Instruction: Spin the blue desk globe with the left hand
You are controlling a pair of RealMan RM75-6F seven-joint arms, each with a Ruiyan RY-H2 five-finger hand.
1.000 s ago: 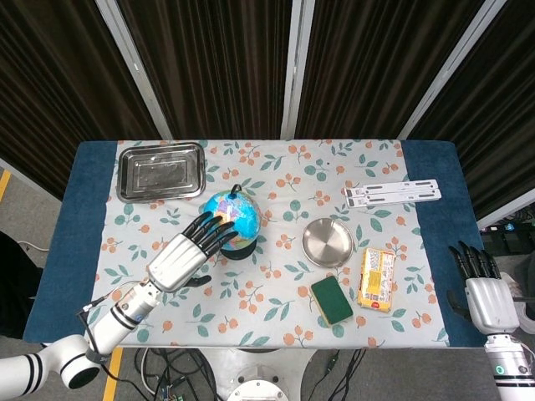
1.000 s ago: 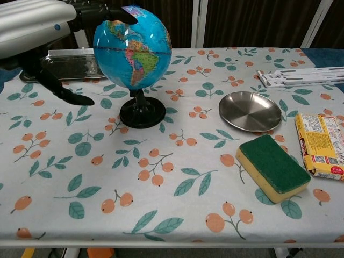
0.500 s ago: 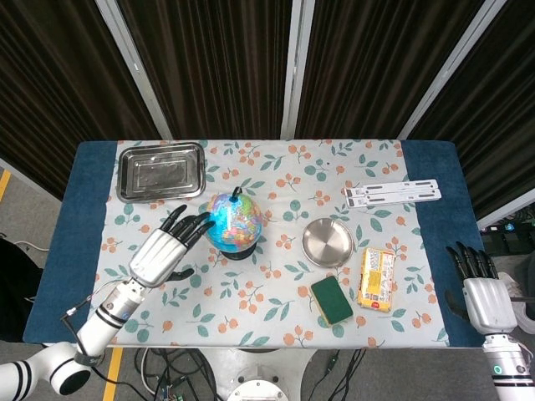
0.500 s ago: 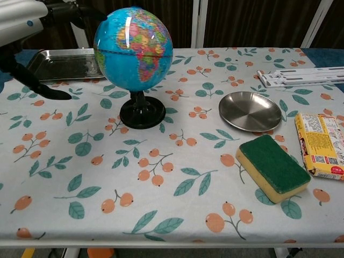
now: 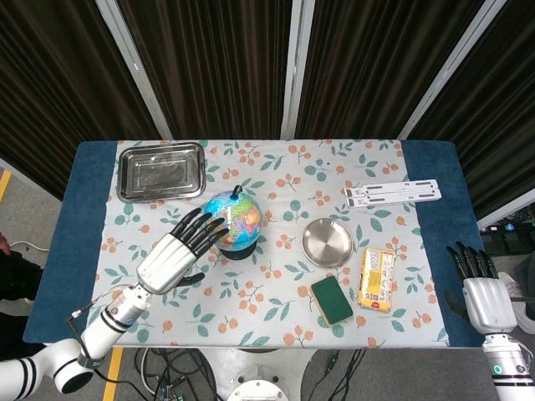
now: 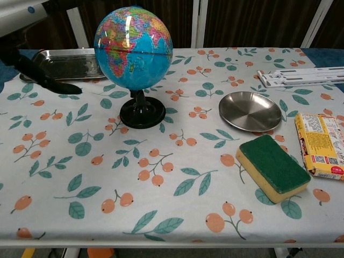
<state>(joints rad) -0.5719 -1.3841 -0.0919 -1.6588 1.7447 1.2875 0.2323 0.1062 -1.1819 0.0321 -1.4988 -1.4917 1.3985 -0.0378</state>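
The blue desk globe (image 5: 235, 220) stands upright on its black base (image 6: 142, 114), left of the table's middle. In the chest view the globe's ball (image 6: 133, 45) shows landmasses under a glare. My left hand (image 5: 178, 256) hovers just left of the globe with its fingers spread and holds nothing. Its fingertips (image 5: 214, 227) reach the ball's left side; I cannot tell whether they touch it. The chest view catches only the left hand's dark thumb (image 6: 51, 84) and a bit of arm at the top left. My right hand (image 5: 482, 291) rests off the table's right edge, fingers extended and empty.
A rectangular metal tray (image 5: 160, 171) lies at the back left, behind my left hand. Right of the globe are a round steel plate (image 5: 327, 242), a green sponge (image 5: 332, 301) and a yellow packet (image 5: 377, 279). A white bracket (image 5: 393, 194) lies at the back right.
The globe has turned: a different part of the map faces the chest camera in each frame. My left hand slid off the ball to the left, then came back toward its left side.
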